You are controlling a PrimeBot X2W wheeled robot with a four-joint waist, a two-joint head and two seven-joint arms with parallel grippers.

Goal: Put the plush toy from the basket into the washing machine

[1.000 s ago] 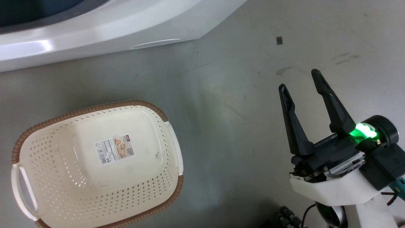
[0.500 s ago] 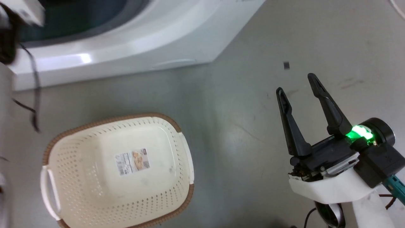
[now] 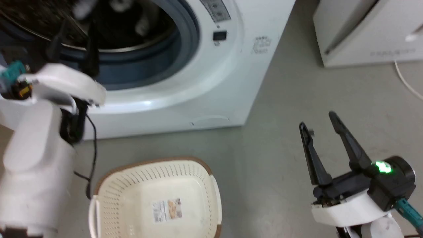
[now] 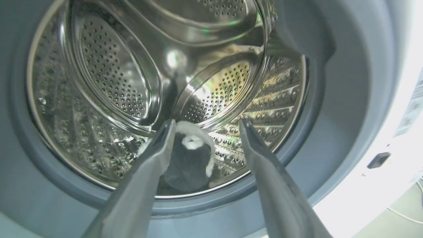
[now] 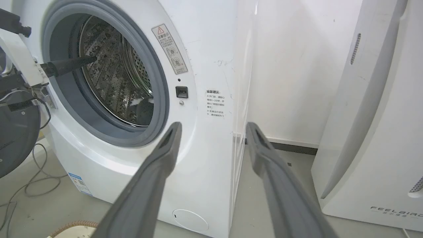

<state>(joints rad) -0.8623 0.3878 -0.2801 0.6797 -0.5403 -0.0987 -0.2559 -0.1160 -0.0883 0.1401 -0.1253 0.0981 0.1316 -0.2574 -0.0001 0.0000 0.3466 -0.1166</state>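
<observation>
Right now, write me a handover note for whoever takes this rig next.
Left tool: open, at the washing machine mouth.
Right tool: open, idle above the floor.
Plush toy: lying low in the drum, not gripped.
Basket: on the floor before the machine.
Done: toy is in.
Left: probably just draw the left arm out.

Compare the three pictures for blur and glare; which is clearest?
Head view: motion-smeared, worst on the left arm; left wrist view: the drum glints with reflections, and the washer front is blown out white at the right; right wrist view: clearest, evenly lit, only the near pincers soft.
</observation>
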